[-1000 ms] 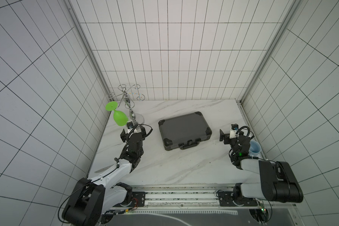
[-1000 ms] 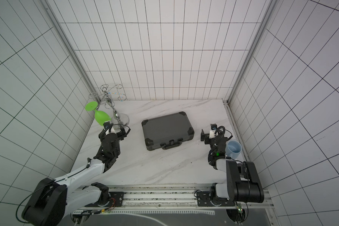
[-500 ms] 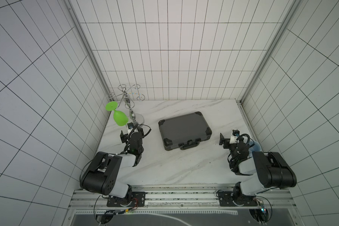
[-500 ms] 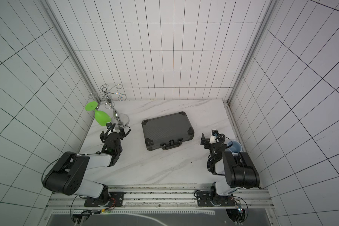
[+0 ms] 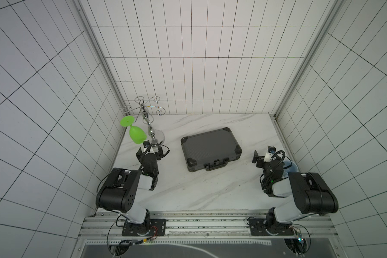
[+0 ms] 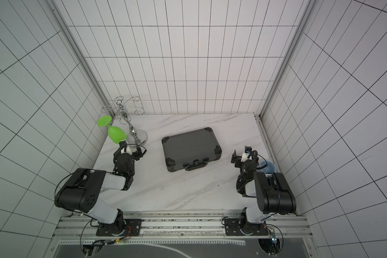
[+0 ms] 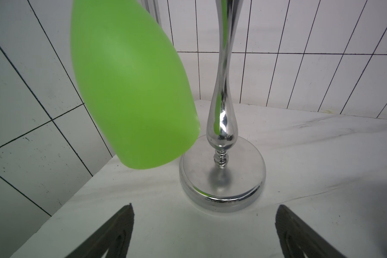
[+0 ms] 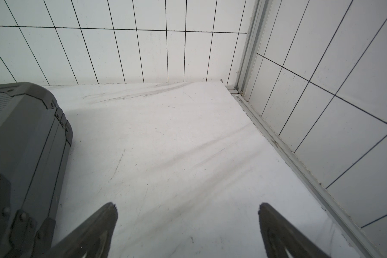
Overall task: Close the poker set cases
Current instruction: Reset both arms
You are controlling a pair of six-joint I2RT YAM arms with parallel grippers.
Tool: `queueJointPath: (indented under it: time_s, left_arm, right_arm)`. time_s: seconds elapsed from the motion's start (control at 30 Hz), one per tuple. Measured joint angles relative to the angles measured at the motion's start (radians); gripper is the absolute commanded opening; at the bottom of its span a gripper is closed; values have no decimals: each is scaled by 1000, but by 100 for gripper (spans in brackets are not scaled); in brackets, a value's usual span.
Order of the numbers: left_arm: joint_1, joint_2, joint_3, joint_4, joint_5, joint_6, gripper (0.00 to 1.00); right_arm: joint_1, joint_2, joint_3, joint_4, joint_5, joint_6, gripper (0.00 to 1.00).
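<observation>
The poker set case (image 5: 210,152) lies flat in the middle of the marble table (image 5: 210,189). It is dark grey and ribbed with black corner caps. Its lid is down, and the handle and latches face the front edge, as both top views show (image 6: 190,148). The inside is hidden. My left gripper (image 5: 149,150) (image 7: 205,208) hovers open and empty to the case's left, facing a chrome stand. My right gripper (image 5: 265,156) (image 8: 187,206) stands open and empty to the case's right, with the case's end (image 8: 20,134) beside it. Neither gripper touches the case.
A chrome glass rack (image 5: 151,131) (image 7: 221,174) stands at the back left, with a green wine glass (image 5: 136,134) (image 7: 132,89) hanging upside down on it, close to my left gripper. A blue cup (image 6: 267,166) sits by the right wall behind my right arm. Tiled walls enclose three sides.
Both arms have folded back, their elbows raised over the front of the table. The grippers stay near the same spots and stay open. The case has not moved.
</observation>
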Motion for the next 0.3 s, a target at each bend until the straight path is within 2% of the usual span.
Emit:
queueJointPath:
  time_s: [0.3]
  left_arm:
    - [-3,-6,18,-42,4,0,97]
  right_arm:
    - [8,0,8,-14,-5,-6,99]
